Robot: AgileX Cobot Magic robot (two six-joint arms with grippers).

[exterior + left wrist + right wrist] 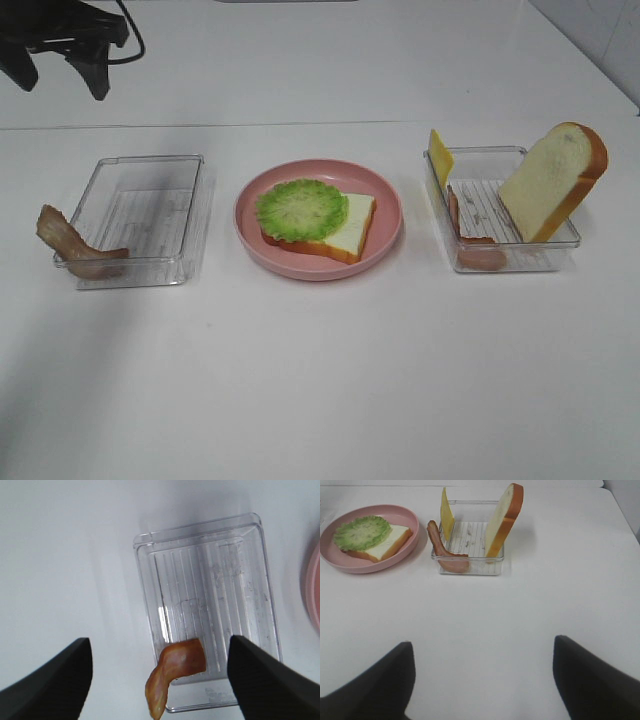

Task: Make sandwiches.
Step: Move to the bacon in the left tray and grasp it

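The sandwich is a partial stack on the round pink plate: one white bread slice with green lettuce on top. It also shows in the right wrist view. A clear tray on the right holds a yellow cheese square, an upright bread slice and a bacon strip. Another bacon strip drapes over the left tray's front corner. My left gripper is open, high above that tray. My right gripper is open over bare table, well short of the right tray.
The left arm's dark end shows at the far left of the high view. The left tray holds only the end of its bacon strip. The white table runs wide in front of the trays and plate. The plate's edge shows beside the left tray.
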